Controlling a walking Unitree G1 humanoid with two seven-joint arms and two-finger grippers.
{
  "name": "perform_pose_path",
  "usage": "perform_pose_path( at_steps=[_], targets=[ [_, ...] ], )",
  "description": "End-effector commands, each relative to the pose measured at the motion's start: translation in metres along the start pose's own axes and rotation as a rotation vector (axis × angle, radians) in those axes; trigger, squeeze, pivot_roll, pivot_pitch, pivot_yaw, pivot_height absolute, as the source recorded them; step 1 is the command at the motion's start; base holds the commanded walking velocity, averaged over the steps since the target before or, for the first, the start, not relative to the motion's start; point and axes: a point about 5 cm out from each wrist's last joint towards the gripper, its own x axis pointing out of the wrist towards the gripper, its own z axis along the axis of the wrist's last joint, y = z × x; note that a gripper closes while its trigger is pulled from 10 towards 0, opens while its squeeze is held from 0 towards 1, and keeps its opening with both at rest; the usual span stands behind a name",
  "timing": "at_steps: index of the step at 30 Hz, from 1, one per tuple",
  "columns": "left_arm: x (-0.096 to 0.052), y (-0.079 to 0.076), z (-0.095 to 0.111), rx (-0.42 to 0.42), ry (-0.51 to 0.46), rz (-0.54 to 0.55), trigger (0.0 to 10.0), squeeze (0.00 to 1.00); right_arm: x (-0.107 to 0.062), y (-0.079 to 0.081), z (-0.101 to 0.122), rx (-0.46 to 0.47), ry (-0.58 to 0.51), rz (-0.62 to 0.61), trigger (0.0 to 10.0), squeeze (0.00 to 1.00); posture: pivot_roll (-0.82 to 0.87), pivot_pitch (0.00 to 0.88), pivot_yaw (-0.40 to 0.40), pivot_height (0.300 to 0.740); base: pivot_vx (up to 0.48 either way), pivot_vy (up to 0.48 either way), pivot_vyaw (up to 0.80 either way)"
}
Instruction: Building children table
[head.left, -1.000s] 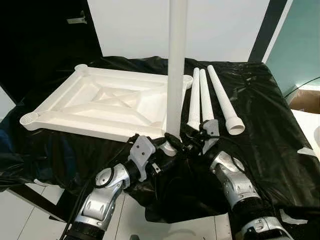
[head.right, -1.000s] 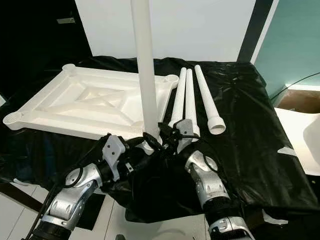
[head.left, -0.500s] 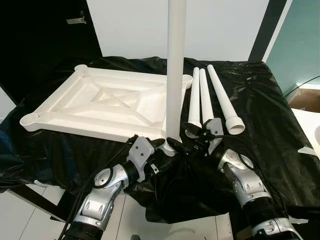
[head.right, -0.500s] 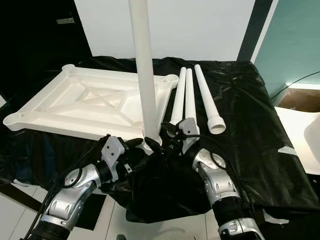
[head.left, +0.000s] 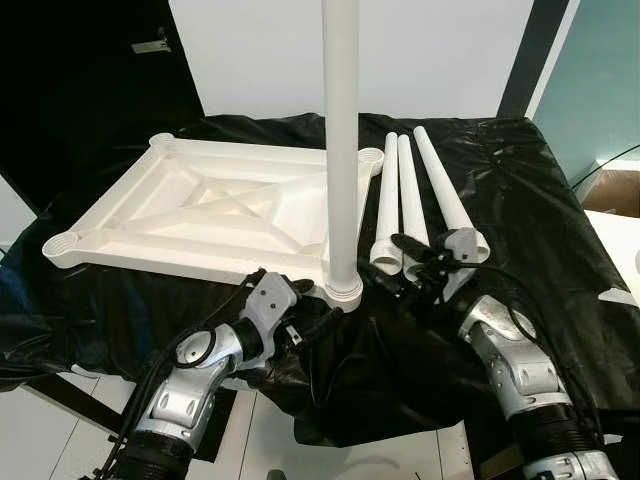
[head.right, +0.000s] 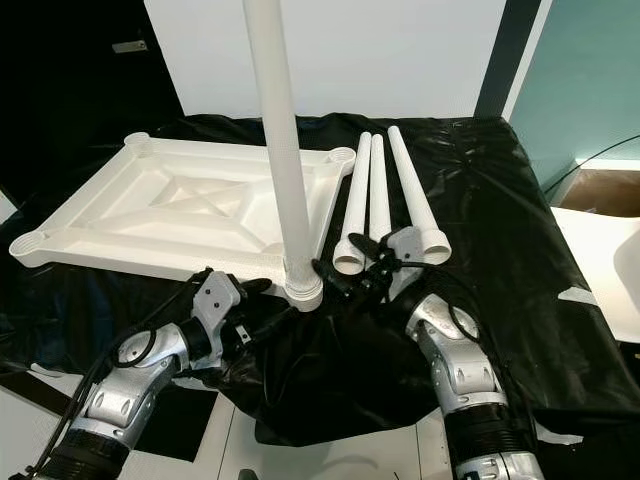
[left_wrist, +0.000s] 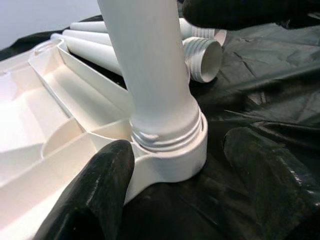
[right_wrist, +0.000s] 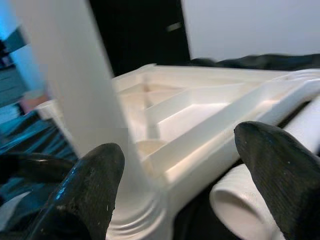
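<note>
Three loose legs lie beside the upright leg; both grippers' jaws gape.

Gripper: the right gripper has its two black, rubbery fingertips spread wide apart, holding nothing.
Upright leg: a smooth white plastic tube, blurred, rises just beyond one fingertip; its foot sits in a ringed white socket at the corner of the tabletop.
Tabletop: a white moulded plastic panel lies underside up, showing raised ribs and shallow recesses.
Loose leg: the open, hollow end of a white plastic tube lies just beside the other fingertip.
Background: black wall, pale wall beyond.
</note>
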Motion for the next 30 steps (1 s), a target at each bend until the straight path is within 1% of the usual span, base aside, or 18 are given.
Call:
perform_pose_path(
  at_steps=[1,2,4,5,7,15,16,18,21,23,24,25,26,27,29,30],
  targets=[
    [-0.004,0.004,-0.006,0.01,0.03,0.011,10.0,0.0,-0.001,0.001,0.0,0.001,-0.003,-0.017,10.0,0.0,0.05,0.0,0.065,0.74,0.0,0.0,0.0],
    [-0.004,0.004,-0.006,0.01,0.03,0.011,10.0,0.0,-0.001,0.001,0.0,0.001,-0.003,-0.017,10.0,0.0,0.05,0.0,0.065,0.74,0.0,0.0,0.0],
    [-0.005,0.012,-0.01,0.029,0.053,0.022,10.0,0.0,-0.001,0.005,0.0,0.014,0.0,-0.016,10.0,0.0,0.05,0.0,0.067,0.74,0.0,0.0,0.0],
    [-0.005,0.012,-0.01,0.029,0.053,0.022,10.0,0.0,-0.001,0.005,0.0,0.014,0.0,-0.016,10.0,0.0,0.05,0.0,0.067,0.74,0.0,0.0,0.0],
    [-0.006,0.019,-0.013,0.048,0.068,0.026,10.0,0.0,0.0,0.007,0.0,0.022,0.001,-0.016,10.0,0.0,0.05,0.0,0.066,0.74,0.0,0.0,0.0],
    [-0.006,0.028,-0.016,0.088,0.116,0.018,10.0,0.0,0.001,0.012,0.0,0.031,0.0,-0.008,10.0,0.0,0.04,0.0,0.067,0.74,0.0,0.0,0.0],
    [-0.003,0.031,-0.015,0.098,0.123,0.013,10.0,0.0,0.001,0.014,-0.001,0.031,0.001,-0.007,10.0,0.0,0.04,0.0,0.067,0.74,0.0,0.0,0.0],
    [-0.003,0.031,-0.015,0.098,0.123,0.013,10.0,0.0,0.001,0.014,-0.001,0.031,0.001,-0.007,10.0,0.0,0.04,0.0,0.067,0.74,0.0,0.0,0.0],
    [0.007,0.029,-0.015,0.116,0.151,-0.025,10.0,0.0,0.002,0.019,-0.003,0.032,0.003,-0.012,10.0,0.0,0.03,0.0,0.081,0.74,0.0,0.0,0.0],
    [0.007,0.029,-0.015,0.116,0.151,-0.025,10.0,0.0,0.002,0.019,-0.003,0.032,0.003,-0.012,10.0,0.0,0.03,0.0,0.081,0.74,0.0,0.0,0.0],
    [0.012,0.027,-0.016,0.124,0.163,-0.039,10.0,0.0,0.002,0.02,-0.003,0.033,0.003,-0.013,10.0,0.0,0.03,0.0,0.081,0.74,0.0,0.0,0.0],
    [0.012,0.027,-0.016,0.124,0.163,-0.039,10.0,0.0,0.002,0.02,-0.003,0.033,0.003,-0.013,10.0,0.0,0.03,0.0,0.081,0.74,0.0,0.0,0.0],
    [0.016,0.024,-0.018,0.133,0.181,-0.055,10.0,0.0,0.002,0.021,-0.003,0.033,0.003,-0.014,10.0,0.0,0.03,0.0,0.081,0.74,0.0,0.0,0.0],
    [0.016,0.024,-0.018,0.133,0.181,-0.055,10.0,0.0,0.002,0.021,-0.003,0.033,0.003,-0.014,10.0,0.0,0.03,0.0,0.081,0.74,0.0,0.0,0.0],
    [0.026,0.019,-0.023,0.156,0.229,-0.111,10.0,0.0,0.004,0.022,-0.002,0.033,0.002,-0.015,10.0,0.0,0.03,0.0,0.08,0.74,0.0,0.0,0.0],
    [0.026,0.019,-0.023,0.156,0.229,-0.111,10.0,0.0,0.004,0.022,-0.002,0.033,0.002,-0.015,10.0,0.0,0.03,0.0,0.08,0.74,0.0,0.0,0.0]
  ],
)
